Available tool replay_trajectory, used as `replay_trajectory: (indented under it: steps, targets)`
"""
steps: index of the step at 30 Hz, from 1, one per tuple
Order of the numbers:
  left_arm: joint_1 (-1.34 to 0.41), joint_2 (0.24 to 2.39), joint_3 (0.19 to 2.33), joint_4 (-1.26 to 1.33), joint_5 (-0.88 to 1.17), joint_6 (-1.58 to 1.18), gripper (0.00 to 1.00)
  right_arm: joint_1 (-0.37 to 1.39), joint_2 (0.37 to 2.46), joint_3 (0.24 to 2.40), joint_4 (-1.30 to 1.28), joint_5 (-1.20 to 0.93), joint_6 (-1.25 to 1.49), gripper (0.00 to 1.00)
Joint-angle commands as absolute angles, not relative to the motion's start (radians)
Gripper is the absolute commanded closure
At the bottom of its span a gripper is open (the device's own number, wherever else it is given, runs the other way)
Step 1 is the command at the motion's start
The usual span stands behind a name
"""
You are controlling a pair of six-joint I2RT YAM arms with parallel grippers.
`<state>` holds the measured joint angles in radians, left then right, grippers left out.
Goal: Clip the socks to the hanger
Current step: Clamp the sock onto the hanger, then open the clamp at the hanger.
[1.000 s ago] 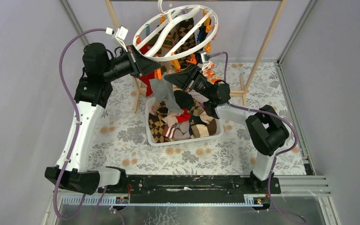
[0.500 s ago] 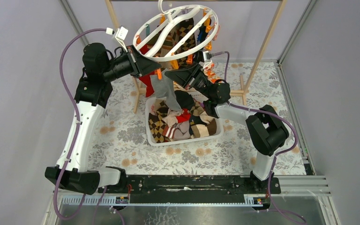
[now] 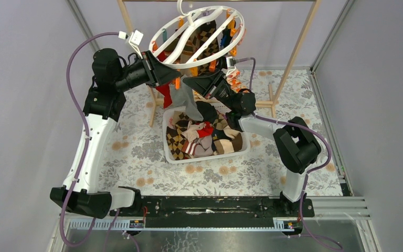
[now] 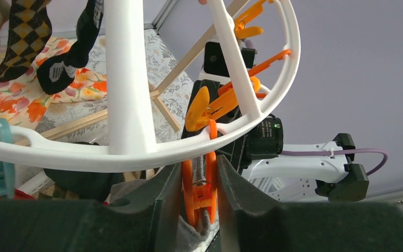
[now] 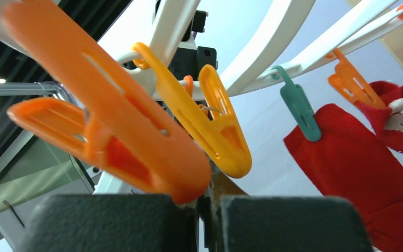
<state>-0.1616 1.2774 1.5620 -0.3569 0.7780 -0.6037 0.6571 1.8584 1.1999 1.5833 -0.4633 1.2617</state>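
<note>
Since a second ago the right tool has risen toward 11 o'clock, lifting the limp grey sock to the rim of the hanger, a smooth white plastic ring at 12 o'clock. Its pads are pressed together on the sock's knit edge. The left tool pinches a glossy orange clip with grey fabric inside it. Soft argyle socks fill the slotted basket on the floral surface

Lavender walls enclosing bay; floral cloth lying flat, spreading between walls; wooden pole frame standing at rear.
</note>
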Motion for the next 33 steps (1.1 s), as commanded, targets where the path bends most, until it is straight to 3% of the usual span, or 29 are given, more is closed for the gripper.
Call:
replay_trajectory:
  steps: [1, 9, 12, 14, 19, 27, 33]
  targets:
    - [-0.163, 1.231, 1.552, -0.337, 0.807, -0.581, 0.59, 0.672, 1.852, 1.250, 1.715, -0.452, 1.250, 0.98]
    - [-0.161, 1.223, 1.559, -0.358, 0.798, -0.551, 0.56, 0.673, 1.850, 1.262, 1.708, -0.460, 1.268, 0.75]
    - [-0.162, 1.220, 1.554, -0.373, 0.786, -0.526, 0.57, 0.672, 1.838, 1.246, 1.700, -0.461, 1.261, 0.60]
    - [-0.162, 1.216, 1.550, -0.385, 0.776, -0.506, 0.62, 0.672, 1.828, 1.234, 1.684, -0.473, 1.250, 0.47]
    - [-0.162, 1.205, 1.553, -0.411, 0.750, -0.461, 0.76, 0.670, 1.758, 1.169, 1.600, -0.479, 1.155, 0.30]
    - [-0.162, 1.195, 1.575, -0.437, 0.716, -0.406, 0.89, 0.606, 1.645, 1.045, 1.455, -0.435, 1.045, 0.25]
    - [-0.163, 1.197, 1.587, -0.462, 0.706, -0.384, 0.92, 0.557, 1.567, 0.983, 1.299, -0.389, 0.931, 0.24]
